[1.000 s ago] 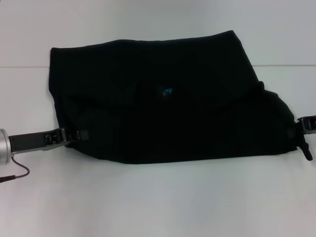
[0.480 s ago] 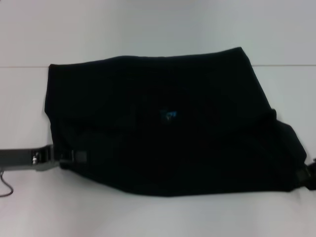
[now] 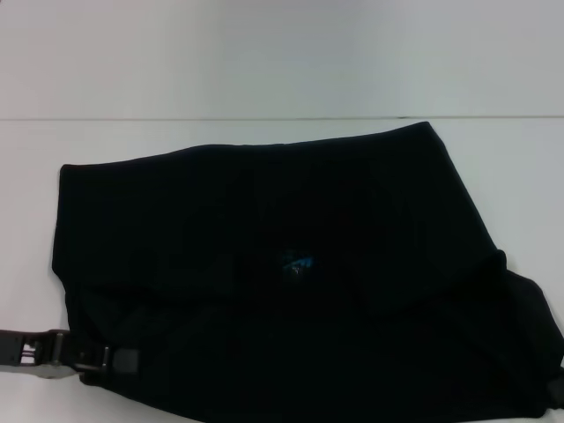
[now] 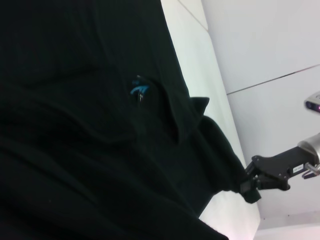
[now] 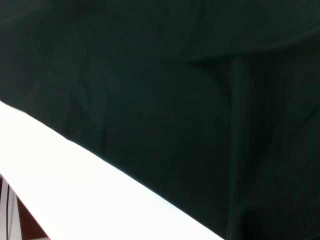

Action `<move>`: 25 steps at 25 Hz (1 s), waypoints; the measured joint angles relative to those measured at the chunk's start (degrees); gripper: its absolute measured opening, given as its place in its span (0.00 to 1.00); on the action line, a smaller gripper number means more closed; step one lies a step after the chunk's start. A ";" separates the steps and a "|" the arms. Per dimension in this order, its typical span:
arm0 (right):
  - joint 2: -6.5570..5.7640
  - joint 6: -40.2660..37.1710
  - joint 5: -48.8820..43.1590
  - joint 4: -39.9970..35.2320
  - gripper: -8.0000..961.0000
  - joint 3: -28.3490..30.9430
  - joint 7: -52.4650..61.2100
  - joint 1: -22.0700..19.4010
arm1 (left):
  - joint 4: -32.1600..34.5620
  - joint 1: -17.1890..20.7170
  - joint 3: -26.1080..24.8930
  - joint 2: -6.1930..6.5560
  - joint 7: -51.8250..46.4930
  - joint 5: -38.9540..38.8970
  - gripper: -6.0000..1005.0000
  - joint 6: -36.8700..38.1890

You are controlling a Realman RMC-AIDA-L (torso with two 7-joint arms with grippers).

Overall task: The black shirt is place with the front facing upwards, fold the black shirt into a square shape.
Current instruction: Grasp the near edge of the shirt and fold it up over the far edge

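White table (image 3: 264,53), one seam line crossing it behind the cloth in the head view.

Shirt (image 3: 291,264): black, spread wide over the near half of the table, upper layer folded over so that a slanted fold edge runs across the right part. Printed letters not visible. Small blue label (image 3: 298,262) near the middle of the cloth; also seen in the left wrist view (image 4: 140,90). The cloth's near edge runs out of the head view at the bottom. In the right wrist view the cloth (image 5: 175,100) fills most of the picture, its edge lying diagonally against the white surface.

Left gripper (image 3: 110,359): at the shirt's near left corner, raised above the table, fingers closed on the cloth edge.

Right gripper (image 4: 250,184): seen from the left wrist camera at the shirt's far corner, fingers pinched on a bunched bit of cloth. In the head view it is barely in sight at the right edge.
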 joint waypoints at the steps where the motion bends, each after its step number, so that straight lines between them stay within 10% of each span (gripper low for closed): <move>1: 0.09 -0.02 -0.42 0.13 0.03 -0.01 -0.13 0.00 | 0.27 0.22 -0.93 0.05 -0.04 0.49 0.01 0.36; 25: -0.90 16.35 11.91 7.37 0.03 19.74 4.71 4.17 | -2.63 -3.04 -20.51 -0.06 -3.29 -2.23 0.01 -19.04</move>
